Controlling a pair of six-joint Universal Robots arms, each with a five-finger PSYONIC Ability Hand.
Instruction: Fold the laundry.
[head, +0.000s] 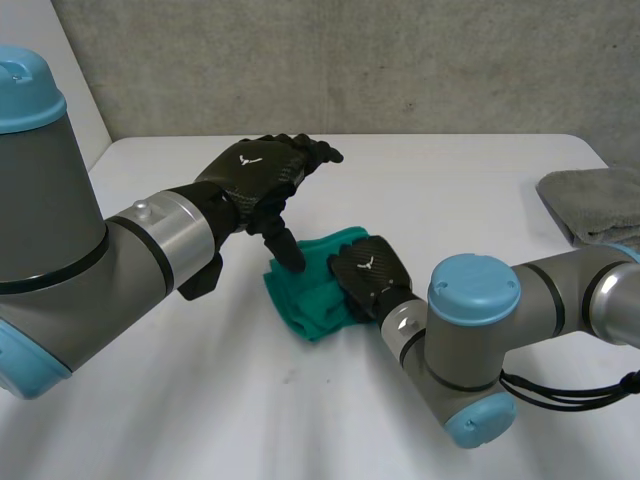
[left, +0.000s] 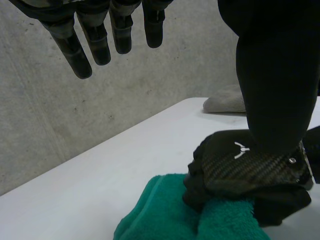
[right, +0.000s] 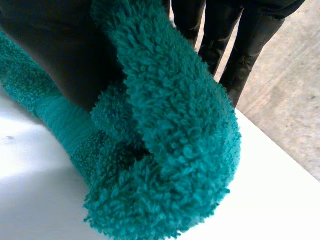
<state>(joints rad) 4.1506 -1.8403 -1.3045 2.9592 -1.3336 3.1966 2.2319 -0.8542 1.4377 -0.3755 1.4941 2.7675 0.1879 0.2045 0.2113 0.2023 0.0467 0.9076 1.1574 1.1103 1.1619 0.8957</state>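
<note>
One teal towel (head: 312, 305) lies bunched on the white desk (head: 450, 190). The right hand (head: 368, 272) rests on it, its fingers curled round a fold of the cloth. The left hand (head: 258, 172) hovers above with fingers straight and relaxed, its thumb pointing down at the towel just beside the right fingers. One grey towel (head: 595, 205) lies well apart from both hands.
</note>
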